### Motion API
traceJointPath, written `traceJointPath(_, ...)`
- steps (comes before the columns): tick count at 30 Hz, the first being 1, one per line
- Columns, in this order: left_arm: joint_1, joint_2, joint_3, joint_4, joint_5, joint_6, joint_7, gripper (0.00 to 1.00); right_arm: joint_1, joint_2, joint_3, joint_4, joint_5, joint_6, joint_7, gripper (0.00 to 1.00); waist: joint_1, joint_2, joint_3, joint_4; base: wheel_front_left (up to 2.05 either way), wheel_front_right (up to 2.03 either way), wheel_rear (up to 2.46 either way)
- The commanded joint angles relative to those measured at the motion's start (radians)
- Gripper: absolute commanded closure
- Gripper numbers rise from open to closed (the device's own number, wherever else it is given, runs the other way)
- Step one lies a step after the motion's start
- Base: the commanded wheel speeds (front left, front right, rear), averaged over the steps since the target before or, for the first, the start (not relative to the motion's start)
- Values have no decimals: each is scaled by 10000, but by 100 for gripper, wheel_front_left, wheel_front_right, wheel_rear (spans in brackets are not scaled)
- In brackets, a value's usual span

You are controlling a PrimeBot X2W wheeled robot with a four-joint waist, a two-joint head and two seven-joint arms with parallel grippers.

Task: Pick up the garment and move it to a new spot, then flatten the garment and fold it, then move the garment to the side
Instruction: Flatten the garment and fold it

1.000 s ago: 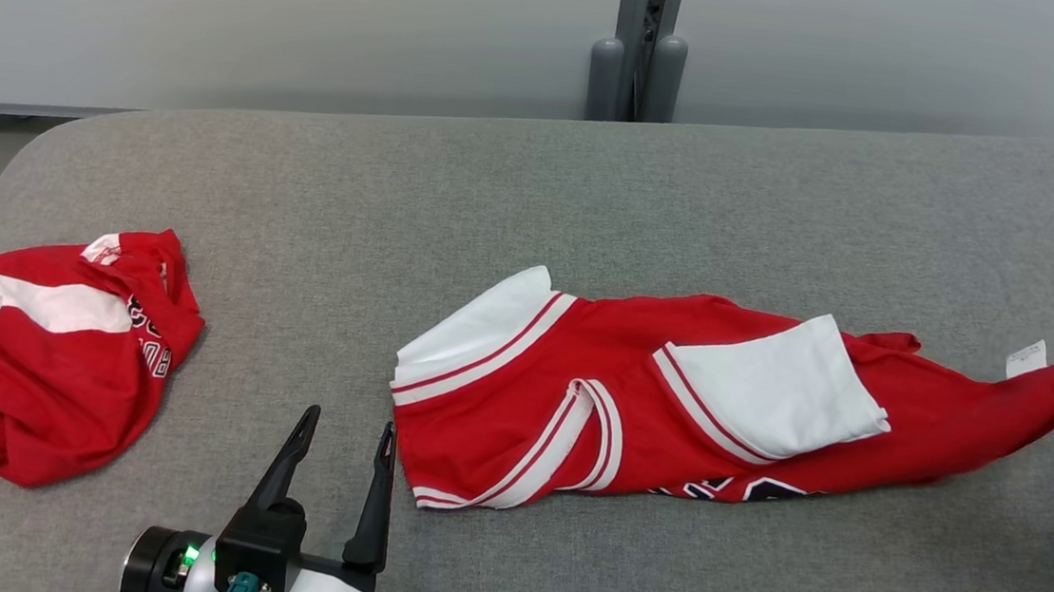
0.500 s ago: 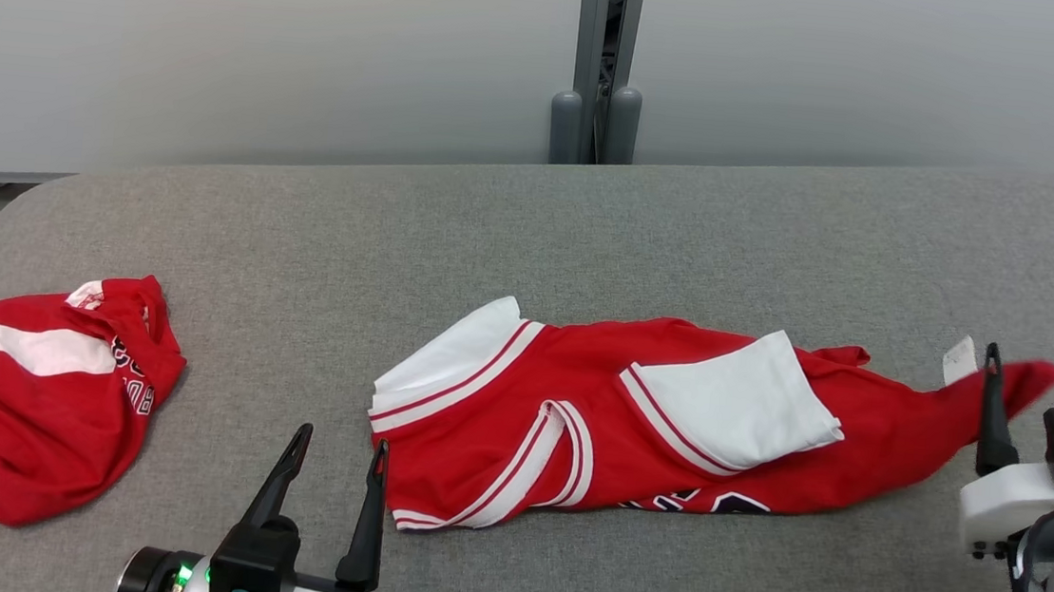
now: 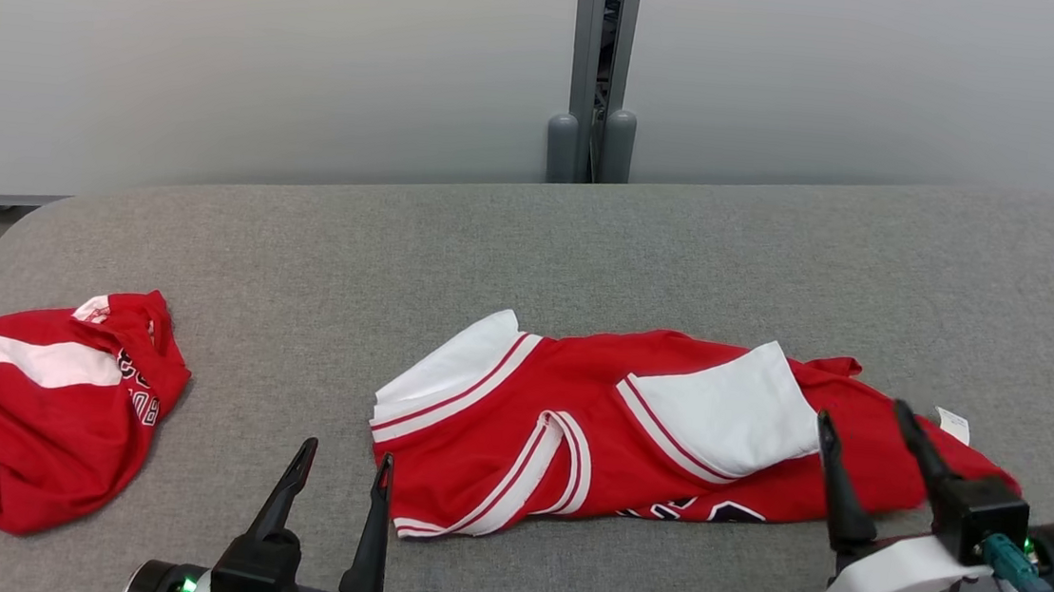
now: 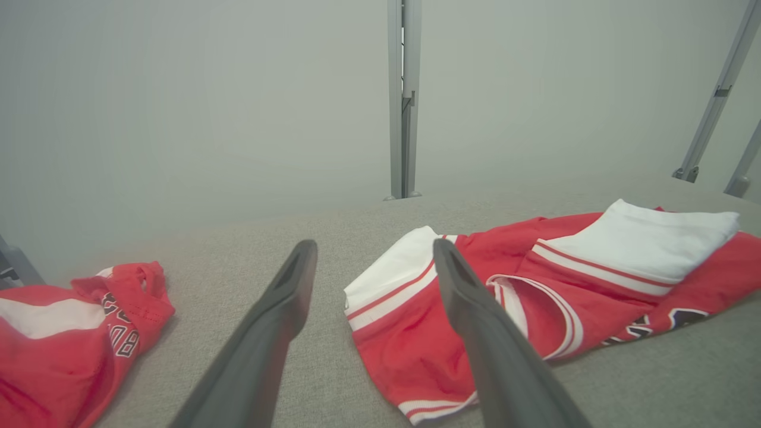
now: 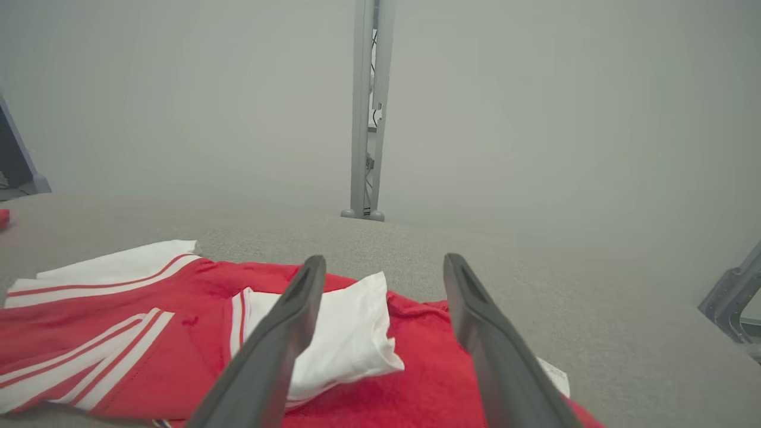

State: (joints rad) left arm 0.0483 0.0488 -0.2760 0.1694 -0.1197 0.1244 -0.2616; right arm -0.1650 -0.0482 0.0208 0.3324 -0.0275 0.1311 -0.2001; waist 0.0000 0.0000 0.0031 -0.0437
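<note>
The garment (image 3: 515, 429), a red jersey with white sleeves and striped trim, lies crumpled lengthwise across the middle of the grey table (image 3: 589, 244). My right gripper (image 3: 863, 413) stands open over its right end with nothing between the fingers; a white label (image 3: 953, 425) lies just past it. In the right wrist view the open right gripper (image 5: 385, 258) looks over the garment (image 5: 148, 333) and its folded white sleeve. My left gripper (image 3: 349, 452) is open and empty near the front edge, just left of the garment's lower left corner. In the left wrist view the garment (image 4: 535, 285) lies right of the left gripper (image 4: 374, 244).
A second red and white garment (image 3: 30, 415) lies bunched at the table's left edge, also seen in the left wrist view as a second garment (image 4: 71, 333). A grey post (image 3: 594, 73) stands behind the table against a pale wall. Bare table lies behind the jersey.
The garment's right end, stretched out and raised at the right gripper before, now lies slack on the table. The open right gripper has drawn back to the left. The head camera has shifted.
</note>
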Motion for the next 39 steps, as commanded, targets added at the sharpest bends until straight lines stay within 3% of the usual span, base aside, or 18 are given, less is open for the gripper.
traceJointPath(1,-11,32,-2,-30,-51,22,-44,0,126,-47,23,22,186,-6,-95,0,0,0,-24,22,0,0,0)
traceJointPath(8,98,33,-130,-124,-243,142,-44,0,782,-57,654,452,1235,-6,-626,0,0,0,-249,145,0,0,0)
traceJointPath(19,480,35,-147,-430,-522,546,-44,0,2423,-59,804,-1475,1016,-6,-664,0,0,0,-504,257,0,0,0)
traceJointPath(39,656,33,-191,-400,-362,537,-44,0,2883,-54,835,-1427,1136,-4,-666,0,0,0,-607,192,0,0,0)
